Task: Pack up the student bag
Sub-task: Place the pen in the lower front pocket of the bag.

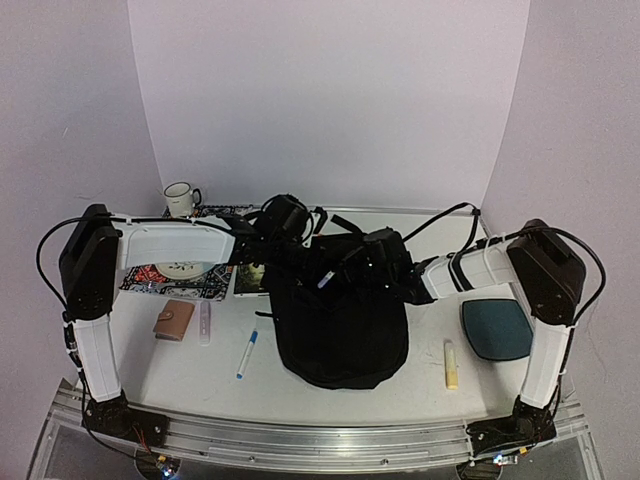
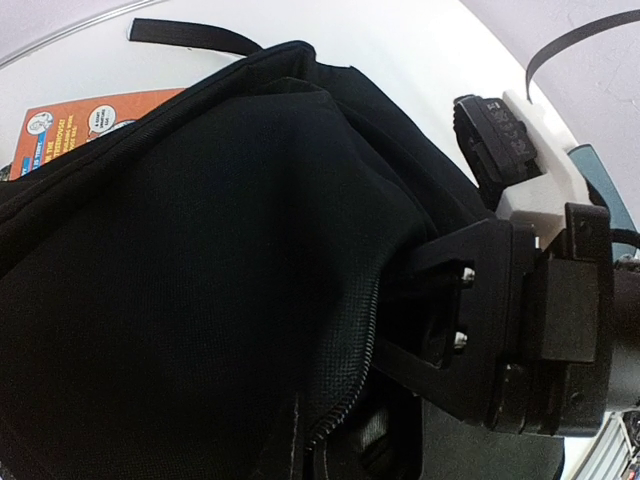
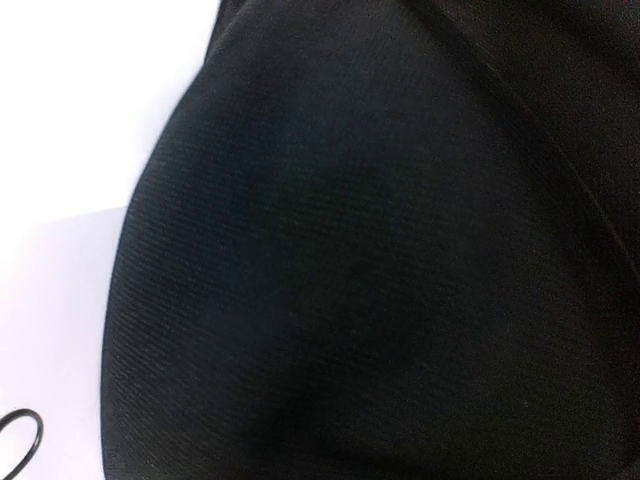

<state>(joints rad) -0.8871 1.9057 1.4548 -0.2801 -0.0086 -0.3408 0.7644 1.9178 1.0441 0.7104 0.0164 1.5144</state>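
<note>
- Student bag [image 1: 340,325] lies mid-table between my arms, mouth at its far end.
- Left gripper [image 1: 290,258] is pressed shut at the mouth's left edge. I can't tell whether it pinches fabric. My call: it should hold the rim up and steady.
- Right gripper [image 2: 395,305] is at the mouth, a small white-and-blue item held at its fingertips. Best to go in straight, clear of the zipper [image 2: 340,400].
- Containers: mug [image 1: 181,198] far left, inside not visible; bag contents hidden in every view.
- Loose on the table: wallet [image 1: 174,320], blue pen [image 1: 247,353], yellow stick [image 1: 451,363].

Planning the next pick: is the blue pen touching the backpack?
Apart. The top view shows bare table between the blue pen and the backpack.
</note>
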